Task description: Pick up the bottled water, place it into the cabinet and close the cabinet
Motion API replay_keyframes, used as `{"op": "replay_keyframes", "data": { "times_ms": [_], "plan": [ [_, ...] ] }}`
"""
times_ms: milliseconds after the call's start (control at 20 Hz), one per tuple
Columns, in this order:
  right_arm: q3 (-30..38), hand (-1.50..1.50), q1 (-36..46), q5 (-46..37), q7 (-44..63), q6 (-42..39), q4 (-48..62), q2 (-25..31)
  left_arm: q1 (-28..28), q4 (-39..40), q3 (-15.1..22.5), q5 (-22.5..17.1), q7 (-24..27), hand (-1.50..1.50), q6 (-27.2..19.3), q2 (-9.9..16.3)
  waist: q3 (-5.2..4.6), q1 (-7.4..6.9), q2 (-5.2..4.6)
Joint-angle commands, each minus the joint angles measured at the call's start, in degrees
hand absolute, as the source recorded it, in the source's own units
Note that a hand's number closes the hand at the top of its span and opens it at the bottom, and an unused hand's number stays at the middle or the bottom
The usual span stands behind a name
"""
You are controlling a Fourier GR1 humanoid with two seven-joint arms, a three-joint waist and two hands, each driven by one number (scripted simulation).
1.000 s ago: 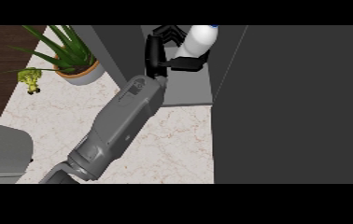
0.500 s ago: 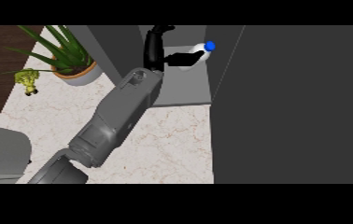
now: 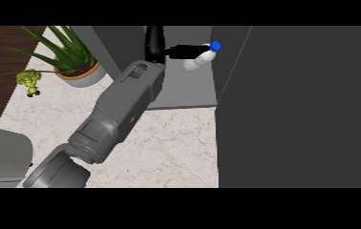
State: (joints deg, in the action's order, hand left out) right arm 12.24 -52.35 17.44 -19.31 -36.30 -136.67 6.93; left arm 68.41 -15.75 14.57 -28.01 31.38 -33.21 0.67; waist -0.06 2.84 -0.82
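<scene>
Black left hand (image 3: 161,46) closed on bottled water (image 3: 200,57) inside cabinet (image 3: 185,87), nr door edge.

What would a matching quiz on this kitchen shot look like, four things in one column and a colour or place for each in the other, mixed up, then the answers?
Things:
1. bottled water
2. potted plant
3. left hand
4. cabinet door

Descriptions:
A. dark grey panel filling the view's right side
B. green leaves, at the upper left of the counter
C. white with a blue cap, inside the cabinet
D. black, reaching into the cabinet and holding the bottle

Pairs: 1-C, 2-B, 3-D, 4-A
</scene>
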Motion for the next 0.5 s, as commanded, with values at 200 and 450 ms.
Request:
{"op": "replay_keyframes", "data": {
  "times_ms": [200,450],
  "plan": [
    [1.8,-1.5,-3.3,4.4,2.3,0.4,-7.7,0.0,-2.6,-6.6,-2.9,-4.2,4.9,-1.5,8.7,-0.6,-0.03,-0.93,0.66],
    [-1.6,-1.5,-0.2,1.3,3.9,2.2,-6.3,-1.8,-7.3,-16.5,4.1,-7.3,0.0,-1.5,8.5,-0.7,0.02,-1.66,1.16]
  ]
}}
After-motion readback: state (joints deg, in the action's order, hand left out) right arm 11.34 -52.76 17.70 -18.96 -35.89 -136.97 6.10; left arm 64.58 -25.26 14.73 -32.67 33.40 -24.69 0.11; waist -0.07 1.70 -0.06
